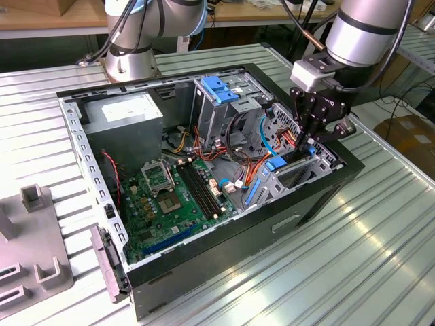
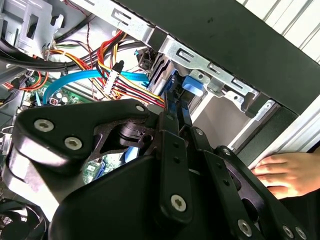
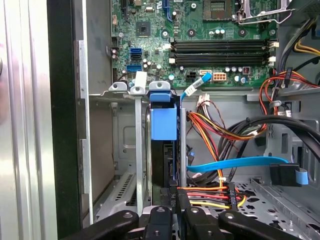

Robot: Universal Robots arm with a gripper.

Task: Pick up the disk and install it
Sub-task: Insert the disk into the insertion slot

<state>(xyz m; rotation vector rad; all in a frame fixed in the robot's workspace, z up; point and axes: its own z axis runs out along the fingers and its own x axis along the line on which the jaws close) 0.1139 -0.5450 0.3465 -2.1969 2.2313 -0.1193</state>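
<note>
Disk (image 3: pixel 164 125) frame bright blue; motherboard (image 1: pixel 170 200) green; case (image 1: pixel 319 187) black; cables (image 3: pixel 220 132) red/orange/yellow

The computer case (image 1: pixel 224 224) lies open on the table (image 1: pixel 353 258). The motherboard (image 1: pixel 173 197) lies on the case floor, and the power supply (image 1: pixel 126 112) sits in a rear corner. The disk (image 3: pixel 164 125) stands on edge in the drive bay (image 1: pixel 292 173), which is in the case at the exterior view's right, with the gripper (image 1: pixel 309 146) above it. A hand (image 2: pixel 287 172) rests outside the case.

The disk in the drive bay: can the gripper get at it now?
Probably yes. The gripper is already down at the disk, which stands on edge in the bay, and nothing lies between them.
</note>
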